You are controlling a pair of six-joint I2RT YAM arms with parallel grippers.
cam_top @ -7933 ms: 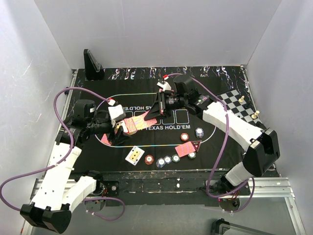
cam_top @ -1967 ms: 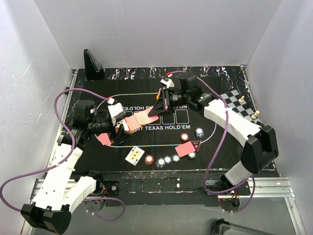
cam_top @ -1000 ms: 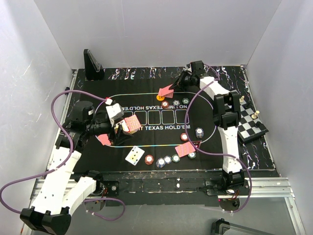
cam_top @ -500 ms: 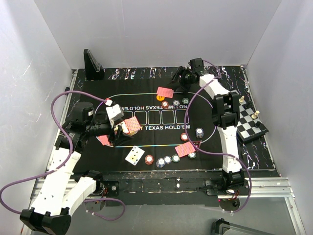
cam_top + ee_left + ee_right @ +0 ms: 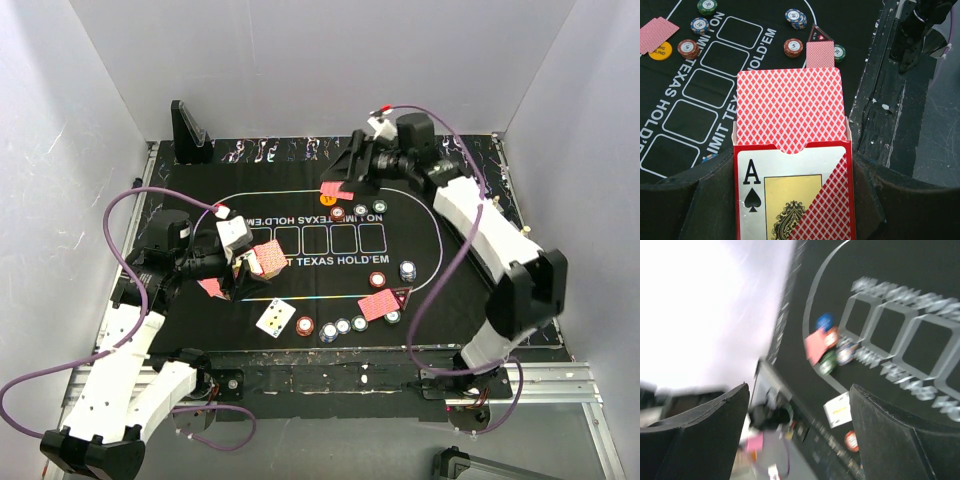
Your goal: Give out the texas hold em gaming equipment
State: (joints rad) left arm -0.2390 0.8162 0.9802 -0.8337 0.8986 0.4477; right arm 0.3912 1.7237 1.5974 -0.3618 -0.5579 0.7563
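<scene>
Red-backed cards (image 5: 790, 107) stand in their box (image 5: 792, 200), clamped by the left gripper (image 5: 243, 262) at mid-left. The right gripper (image 5: 352, 174), spread and empty, hovers by a dealt pair (image 5: 337, 190) at upper centre. Dealing seems underway, and the next move is probably drawing another card.

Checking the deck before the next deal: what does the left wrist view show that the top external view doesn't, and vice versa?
Only left wrist: the ace-of-spades print on the red card box held in the left gripper, with the red-backed deck sticking out of it. Only top external: the right gripper at the far side, and a face-up white card near the front edge. Both: the red-backed card lying on the black triangular marker.
</scene>
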